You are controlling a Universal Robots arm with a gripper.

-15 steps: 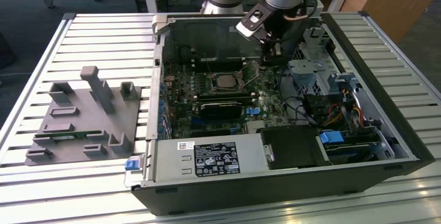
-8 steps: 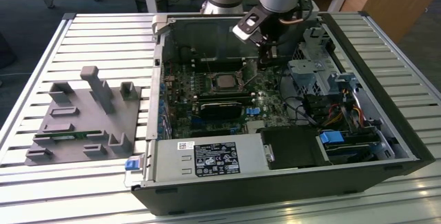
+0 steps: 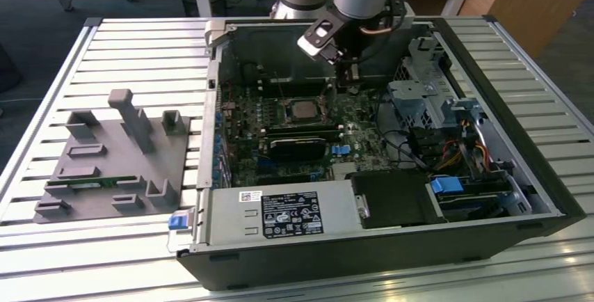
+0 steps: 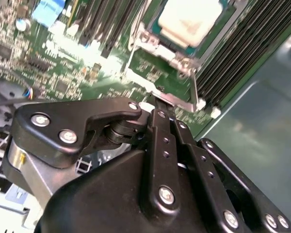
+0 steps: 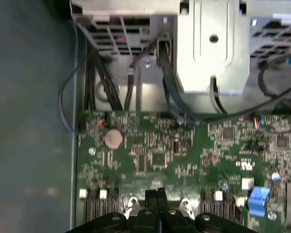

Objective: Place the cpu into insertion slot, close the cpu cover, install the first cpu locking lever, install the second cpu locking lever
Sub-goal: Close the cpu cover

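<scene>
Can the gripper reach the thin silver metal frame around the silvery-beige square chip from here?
Probably yes: the gripper hangs close beside the square silver metal frame, and no cable or card crosses between them in the second wrist view.

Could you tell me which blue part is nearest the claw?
The blue connector on the motherboard, beside the black card. The blue clip on the drive bay and the blue tab at the case's corner lie farther from the claw.

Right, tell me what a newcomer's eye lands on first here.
The open black computer case on the slatted metal table draws the eye first, its green motherboard bared. At the board's middle sits the square silvery-beige cpu, and the black end effector hangs close beside it.
</scene>
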